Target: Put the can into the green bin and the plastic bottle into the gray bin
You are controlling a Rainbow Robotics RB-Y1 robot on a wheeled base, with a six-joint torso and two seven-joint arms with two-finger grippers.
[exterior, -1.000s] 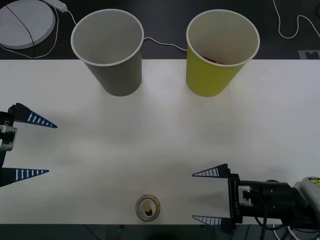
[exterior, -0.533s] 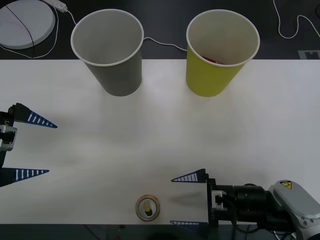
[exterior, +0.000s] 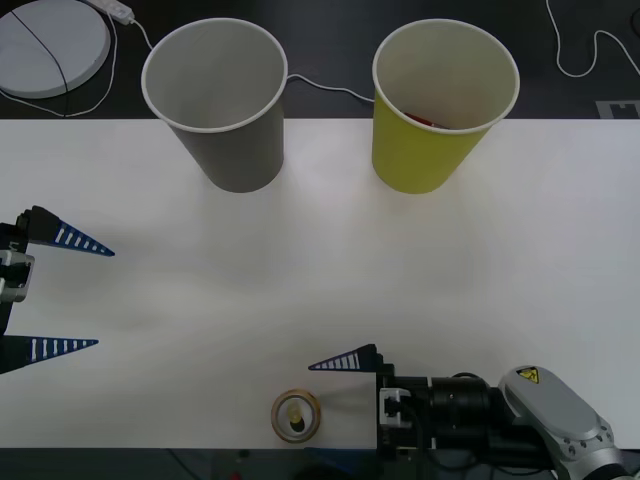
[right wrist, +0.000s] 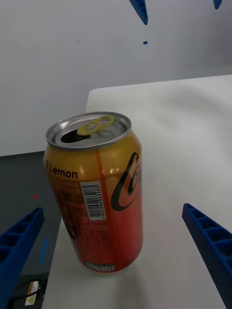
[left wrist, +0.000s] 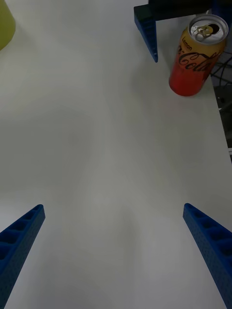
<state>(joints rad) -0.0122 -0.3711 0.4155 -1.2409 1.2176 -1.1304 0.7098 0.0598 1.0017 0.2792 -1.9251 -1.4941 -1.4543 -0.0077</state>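
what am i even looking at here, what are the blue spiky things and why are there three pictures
It is one moment seen by three cameras on a two-armed robot. The blue ribbed spikes are the fingers of its grippers.

The front view looks down at a white table from above the arms. The right gripper is at the near edge, open, next to a small orange-red can standing upright. The left gripper waits open at the left side. At the far edge stand a gray bin and a green bin, both big paper cups.

The other two pictures come from cameras on the wrists. The right wrist view sees the can close up between that gripper's fingers, not yet gripped. The left wrist view sees it farther off. Nothing is held.
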